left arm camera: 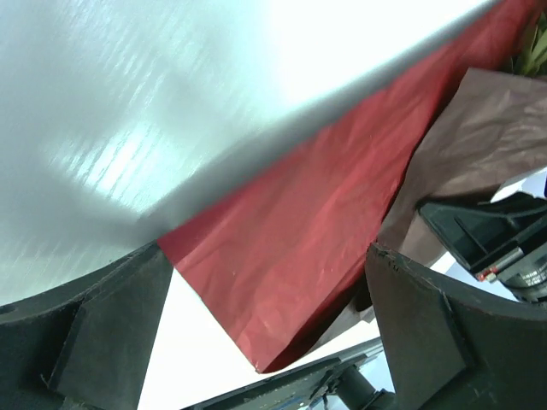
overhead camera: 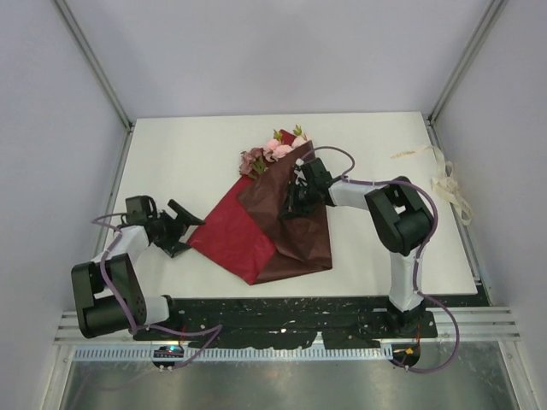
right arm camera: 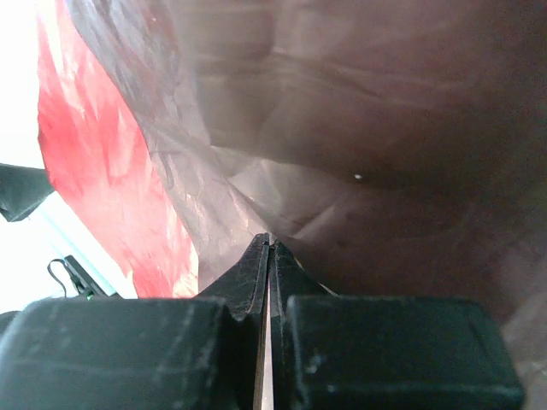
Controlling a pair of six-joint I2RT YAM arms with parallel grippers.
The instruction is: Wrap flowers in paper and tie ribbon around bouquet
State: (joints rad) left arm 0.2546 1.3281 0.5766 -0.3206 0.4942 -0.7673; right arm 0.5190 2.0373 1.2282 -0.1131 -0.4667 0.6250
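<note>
Mid-wrap, the right gripper (overhead camera: 295, 198) pinched a dark flap of the paper (overhead camera: 256, 235) over the flowers (overhead camera: 275, 150) at mid-table. The left gripper (overhead camera: 186, 231) gaped empty beside the sheet. The red side looked due for folding next, and the ribbon (overhead camera: 449, 184) lay far right.

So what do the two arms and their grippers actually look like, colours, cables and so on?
The left arm and right arm share a build: white links between chunky black joint housings, with a thin purple cable looping along each. The left gripper and right gripper are matte black with wedge-shaped fingers. No markings are legible.
</note>
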